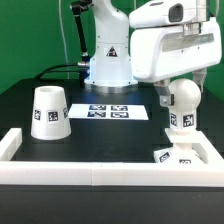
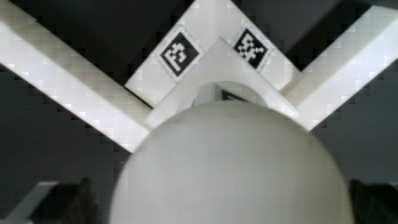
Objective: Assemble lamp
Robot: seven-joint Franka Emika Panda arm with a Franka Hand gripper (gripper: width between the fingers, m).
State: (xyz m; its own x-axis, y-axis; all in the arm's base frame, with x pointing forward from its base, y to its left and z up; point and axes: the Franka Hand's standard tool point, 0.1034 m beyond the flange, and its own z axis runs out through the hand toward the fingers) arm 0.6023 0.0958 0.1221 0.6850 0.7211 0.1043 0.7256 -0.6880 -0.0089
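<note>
The round white bulb [image 1: 183, 99] stands upright, neck down, directly over the small square base [image 1: 170, 155], which sits in the corner of the white rails at the exterior view's right. I cannot tell whether the neck is seated in the base. My gripper [image 1: 183, 88] hangs over the bulb's head, open, one finger on each side and a gap between each finger and the bulb. In the wrist view the bulb [image 2: 228, 165] fills the middle between my dark fingers [image 2: 32, 205], and the tagged base [image 2: 214, 50] shows beyond it. The cone-shaped shade [image 1: 48, 111] stands alone at the exterior view's left.
The marker board [image 1: 110, 112] lies flat in the middle of the black table. White rails [image 1: 90, 171] edge the front and right side and meet in a corner [image 2: 71, 75] around the base. The arm's white pedestal [image 1: 108, 60] stands at the back.
</note>
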